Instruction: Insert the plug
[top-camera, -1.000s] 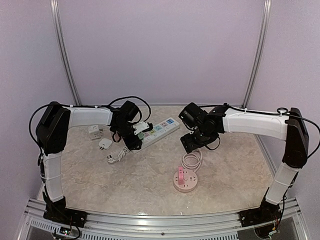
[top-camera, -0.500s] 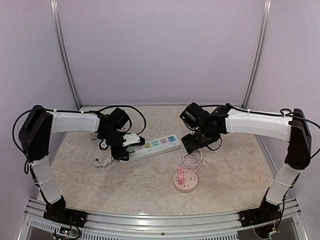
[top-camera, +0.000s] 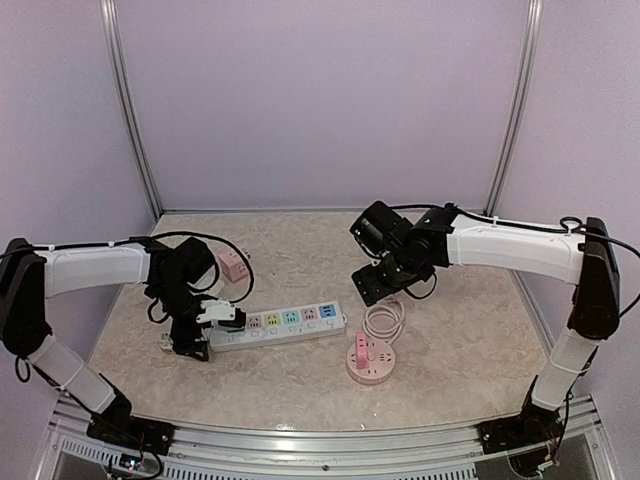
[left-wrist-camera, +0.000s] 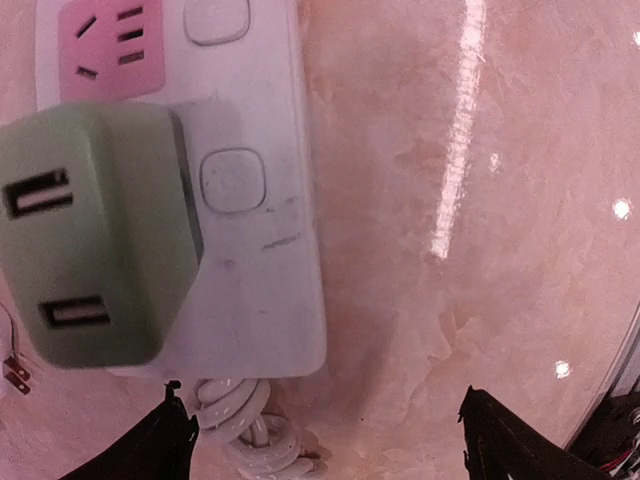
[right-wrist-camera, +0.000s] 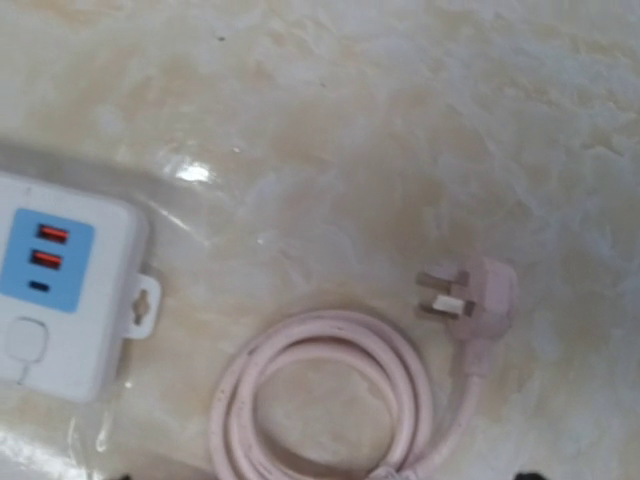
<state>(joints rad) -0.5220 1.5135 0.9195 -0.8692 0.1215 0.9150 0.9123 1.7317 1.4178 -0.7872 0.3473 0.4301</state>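
A white power strip (top-camera: 290, 324) lies across the middle of the table. A green USB adapter (left-wrist-camera: 95, 235) sits plugged into its left end, above the strip's coiled white cord (left-wrist-camera: 245, 432). My left gripper (left-wrist-camera: 320, 445) hovers over that end, open, its dark fingertips (left-wrist-camera: 505, 445) wide apart and holding nothing. A pink three-pin plug (right-wrist-camera: 478, 298) lies loose on the table, prongs pointing left, at the end of a coiled pink cord (right-wrist-camera: 330, 395). My right gripper (top-camera: 372, 285) hangs above it, open and empty.
A round pink socket hub (top-camera: 372, 358) lies near the front middle, joined to the pink cord. A small pink adapter (top-camera: 233, 265) sits behind the strip at the left. The strip's right end (right-wrist-camera: 60, 290) has a blue USB panel.
The left arm has swung toward the front left, and the power strip has slid with it. Its jaws have opened off the green adapter. The right arm has hardly moved.
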